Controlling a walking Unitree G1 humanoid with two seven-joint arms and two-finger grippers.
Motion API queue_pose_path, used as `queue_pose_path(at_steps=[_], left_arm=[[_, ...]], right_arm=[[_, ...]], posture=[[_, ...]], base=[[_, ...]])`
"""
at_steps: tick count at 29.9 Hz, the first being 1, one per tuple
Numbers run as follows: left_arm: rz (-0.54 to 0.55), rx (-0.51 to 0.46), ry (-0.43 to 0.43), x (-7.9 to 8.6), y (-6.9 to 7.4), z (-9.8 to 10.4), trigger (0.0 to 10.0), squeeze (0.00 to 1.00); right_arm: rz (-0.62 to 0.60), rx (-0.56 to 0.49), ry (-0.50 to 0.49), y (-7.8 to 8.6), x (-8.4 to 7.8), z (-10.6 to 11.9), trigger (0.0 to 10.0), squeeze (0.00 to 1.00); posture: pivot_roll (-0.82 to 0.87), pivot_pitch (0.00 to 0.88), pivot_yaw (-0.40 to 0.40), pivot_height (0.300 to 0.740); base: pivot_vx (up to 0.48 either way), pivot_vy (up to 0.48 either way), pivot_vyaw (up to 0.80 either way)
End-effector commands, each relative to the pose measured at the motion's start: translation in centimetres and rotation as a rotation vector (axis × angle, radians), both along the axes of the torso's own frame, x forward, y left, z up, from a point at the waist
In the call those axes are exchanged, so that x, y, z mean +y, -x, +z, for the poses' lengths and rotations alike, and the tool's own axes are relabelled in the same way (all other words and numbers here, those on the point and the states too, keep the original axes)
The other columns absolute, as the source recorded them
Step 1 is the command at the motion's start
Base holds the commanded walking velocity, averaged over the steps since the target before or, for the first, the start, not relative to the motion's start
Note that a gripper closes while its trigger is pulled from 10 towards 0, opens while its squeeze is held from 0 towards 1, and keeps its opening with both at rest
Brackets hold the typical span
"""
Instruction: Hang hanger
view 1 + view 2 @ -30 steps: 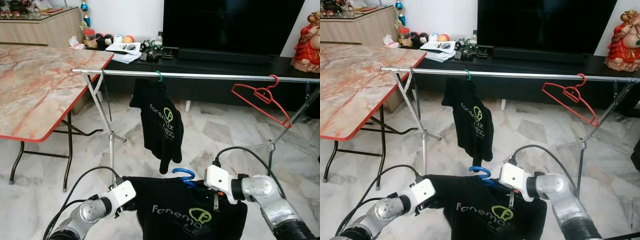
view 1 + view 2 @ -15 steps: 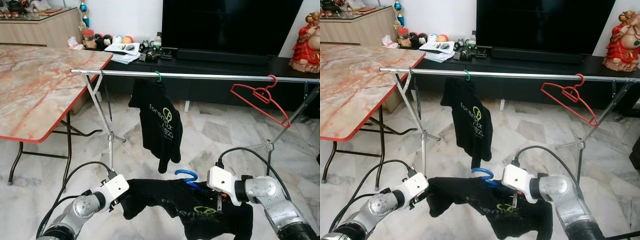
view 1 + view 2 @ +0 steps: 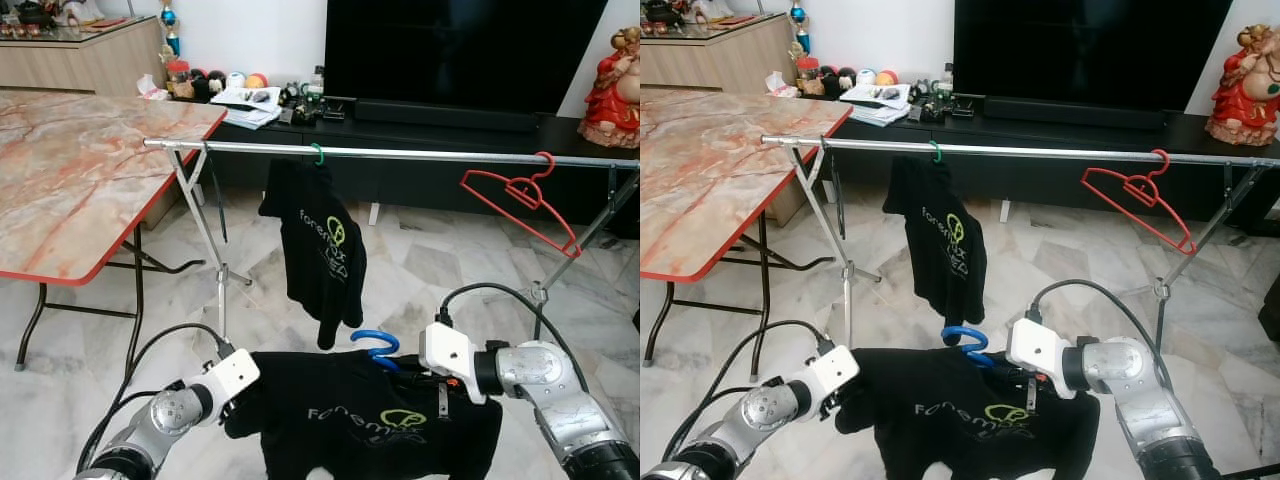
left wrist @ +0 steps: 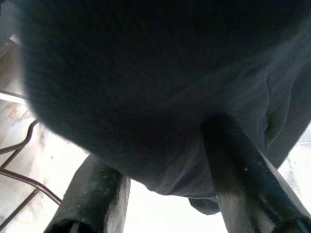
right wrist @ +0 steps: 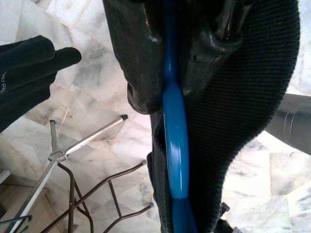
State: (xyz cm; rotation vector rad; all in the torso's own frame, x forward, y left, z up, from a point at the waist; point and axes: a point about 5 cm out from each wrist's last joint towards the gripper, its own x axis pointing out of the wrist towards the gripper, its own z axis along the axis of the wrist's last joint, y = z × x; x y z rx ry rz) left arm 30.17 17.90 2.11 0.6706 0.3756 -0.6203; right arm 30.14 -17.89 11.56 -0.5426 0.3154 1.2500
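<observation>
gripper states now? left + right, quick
Left gripper: open, with the black shirt's left edge between its fingers.
Right gripper: shut on the blue hanger just below its hook, at the shirt's collar.

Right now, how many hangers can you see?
3. A green hanger on the rail holds a black shirt, an empty red hanger hangs near the rail's right end, and the right gripper holds the blue hanger.
</observation>
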Motion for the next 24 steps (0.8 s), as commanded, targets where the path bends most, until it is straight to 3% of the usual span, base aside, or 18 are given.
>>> queue_pose_path(at_steps=[1,24], left_arm=[[0.021,0.01,0.004,0.1,-0.2,0.1,0.0,0.0],[0.042,0.0,0.024,0.3,-0.4,0.3,0.0,0.0]], right_arm=[[-0.008,-0.048,-0.027,-0.2,-0.3,1.3,10.0,0.0],[-0.011,-0.058,-0.053,-0.4,0.5,1.4,10.0,0.0]], posture=[[0.04,0.0,-0.021,0.74],[0.05,0.0,-0.013,0.74]], base=[[0.0,0.0,0.0],[0.0,0.0,0.0]])
